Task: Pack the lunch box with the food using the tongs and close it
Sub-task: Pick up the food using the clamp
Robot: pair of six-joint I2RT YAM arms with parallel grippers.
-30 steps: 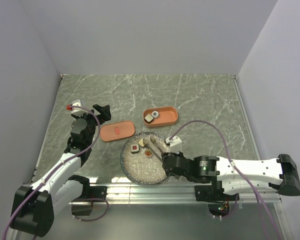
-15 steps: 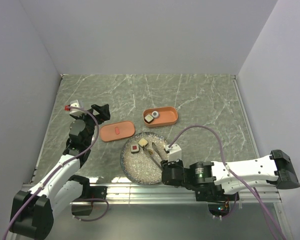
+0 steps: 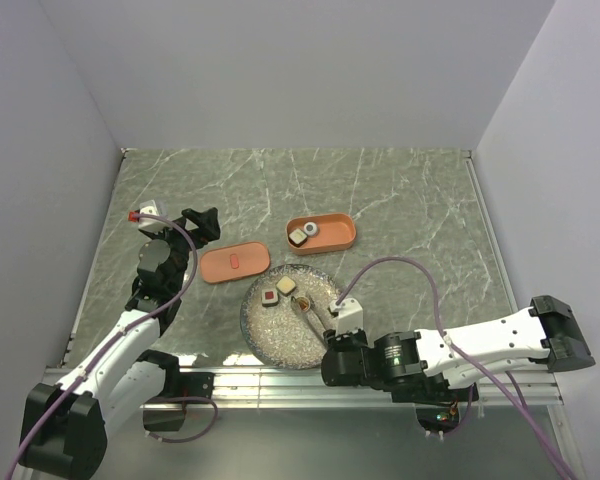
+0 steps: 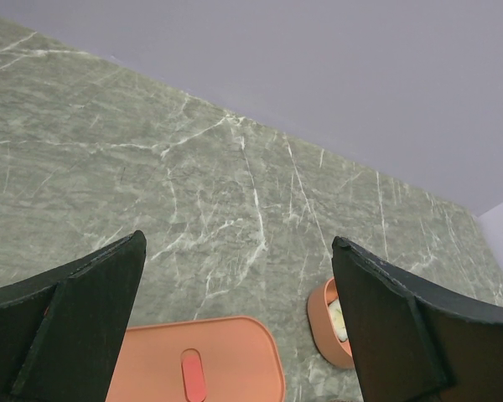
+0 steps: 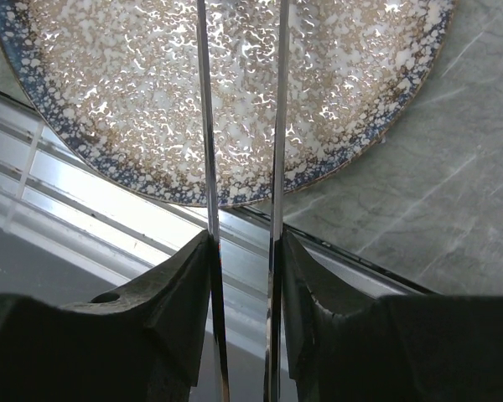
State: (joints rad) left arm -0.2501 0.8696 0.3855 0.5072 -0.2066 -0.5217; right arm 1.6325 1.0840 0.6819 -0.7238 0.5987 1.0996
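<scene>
1. Top view: the salmon-orange lunch box [image 3: 332, 236] sits open on the marble-patterned desk [image 3: 410, 200], just beyond the speckled grey plate [image 3: 280, 342]. It holds 2 food pieces, 1 cream-topped [image 3: 299, 237] and 1 white with a dark rim [image 3: 311, 229].
2. The flat lid [image 3: 235, 263] lies on the desk to the box's left, apart from it, beside the plate's far-left rim.
3. 3 pieces are on the plate: 1 red-topped [image 3: 270, 296], 1 cream [image 3: 286, 288] and 1 brown [image 3: 300, 305]. The grey tongs [image 3: 315, 320] run from the right arm's wrist at the plate's near-right rim to the brown piece. Whether the tips pinch it cannot be told.
4. The left fingers [image 3: 204, 220] are spread, above the desk just left of the lid.
5. Left wrist view: both dark left fingers [image 4: 84, 318] stand wide apart with nothing between them. The lid and its small red mark [image 4: 192, 375] lie below the gap. 1 end of the lunch box shows at lower right, with a pale piece inside.
6. Right wrist view: the right fingers [image 5: 184, 276] press from outside on the tongs' 2 thin arms, which run nearly parallel across the plate's near rim and out of the top of the picture.
</scene>
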